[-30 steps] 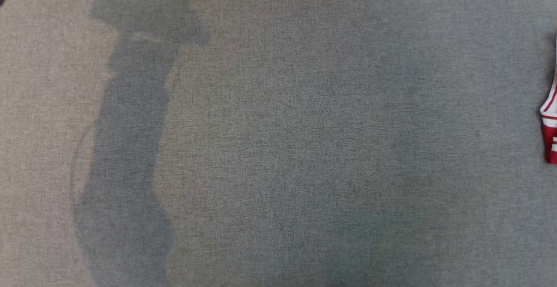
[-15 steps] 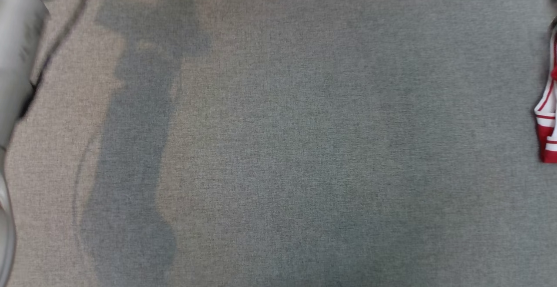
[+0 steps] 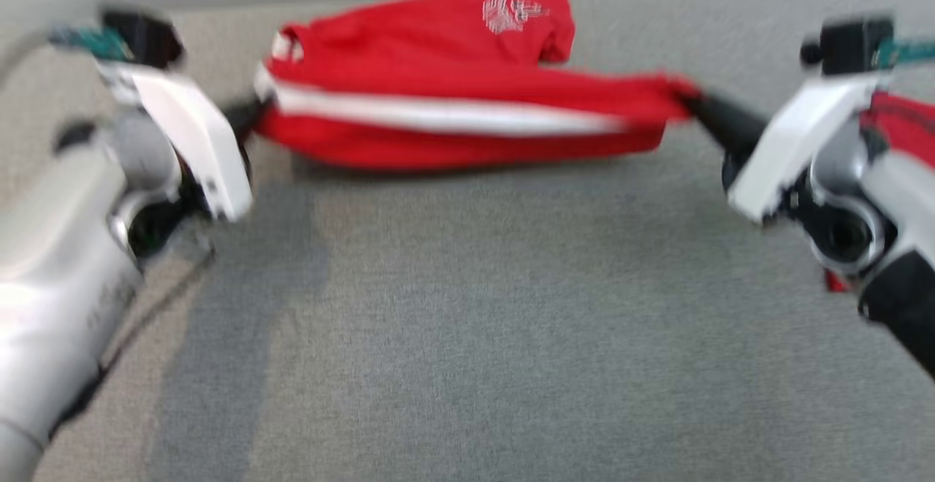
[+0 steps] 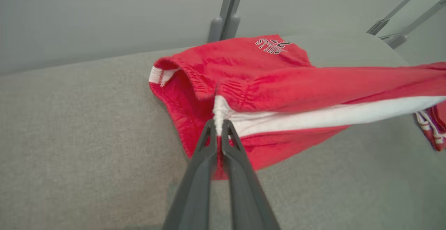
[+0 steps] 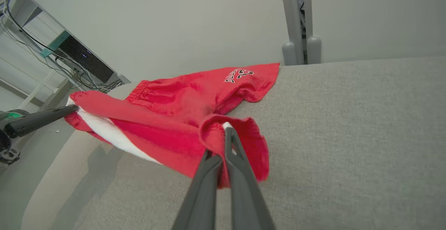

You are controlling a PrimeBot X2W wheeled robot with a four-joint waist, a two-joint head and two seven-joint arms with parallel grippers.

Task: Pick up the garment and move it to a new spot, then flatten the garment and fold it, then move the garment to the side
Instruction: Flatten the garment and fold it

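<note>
The grey table (image 3: 467,321) carries the shorts (image 3: 438,88) near its far edge, before a post (image 5: 296,21). Left wrist view: left gripper (image 4: 218,127) clamped on the waistband; right wrist view: right gripper (image 5: 224,136) clamped on a leg hem.

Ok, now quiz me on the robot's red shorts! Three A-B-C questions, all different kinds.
1. Where does the left gripper hold the shorts?
A) in the middle of the cloth
B) at the end of the long stripe
C) by a zip

2. What colour is that stripe?
A) blue
B) white
C) yellow

3. How are the shorts now?
A) folded in a neat square
B) lying loose, untouched
C) pulled out between both grippers

Answers:
1 B, its fingers pinch the stripe's end.
2 B, it is a white band on red cloth.
3 C, the right gripper is shut on the other end.
</note>
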